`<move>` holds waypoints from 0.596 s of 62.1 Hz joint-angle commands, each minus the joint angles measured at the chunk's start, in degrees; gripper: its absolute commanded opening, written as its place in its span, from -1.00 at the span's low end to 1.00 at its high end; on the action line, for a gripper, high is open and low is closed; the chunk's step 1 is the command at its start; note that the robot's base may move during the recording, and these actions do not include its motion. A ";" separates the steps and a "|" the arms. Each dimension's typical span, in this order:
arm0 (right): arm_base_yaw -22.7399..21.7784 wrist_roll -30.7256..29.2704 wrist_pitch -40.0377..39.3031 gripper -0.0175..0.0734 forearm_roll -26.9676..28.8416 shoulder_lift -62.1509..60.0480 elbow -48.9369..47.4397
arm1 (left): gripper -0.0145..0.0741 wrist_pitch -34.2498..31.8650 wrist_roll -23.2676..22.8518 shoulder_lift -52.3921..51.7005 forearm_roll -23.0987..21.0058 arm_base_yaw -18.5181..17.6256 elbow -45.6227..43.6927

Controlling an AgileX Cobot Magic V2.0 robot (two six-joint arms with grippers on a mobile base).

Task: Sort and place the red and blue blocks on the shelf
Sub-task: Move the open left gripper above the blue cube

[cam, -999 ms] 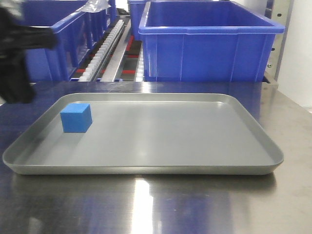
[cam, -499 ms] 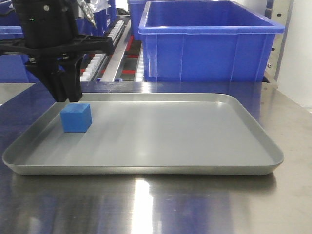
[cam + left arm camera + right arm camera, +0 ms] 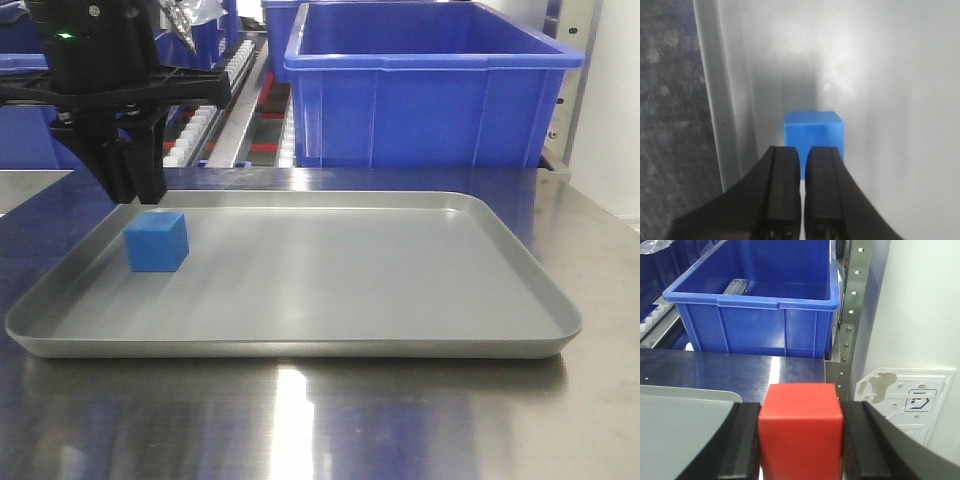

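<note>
One red block (image 3: 801, 427) in right hand (image 3: 801, 442)

Warehouse — blue bins (image 3: 430, 95), roller racks (image 3: 222, 92)

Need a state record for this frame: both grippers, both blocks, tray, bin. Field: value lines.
left gripper: shut, empty, tips just short of the blue block
right gripper: shut on the red block, facing the blue bin
blue block: flat in the grey tray, near its left rim, untouched
red block: clamped between the right fingers
grey tray: on the steel table, holds only the blue block
blue bin: behind the table, dark object inside
</note>
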 commanded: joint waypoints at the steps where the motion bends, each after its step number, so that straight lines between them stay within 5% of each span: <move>1: -0.45 -0.30 -4.56 -0.50 -0.46 -0.04 -1.65 | -0.39 -0.76 -0.52 -2.54 0.70 -0.45 -1.74; 37: -0.45 -0.30 -4.56 -0.50 -0.46 -0.04 -1.65 | -0.39 -0.74 -0.73 -2.54 -0.57 -0.45 -1.74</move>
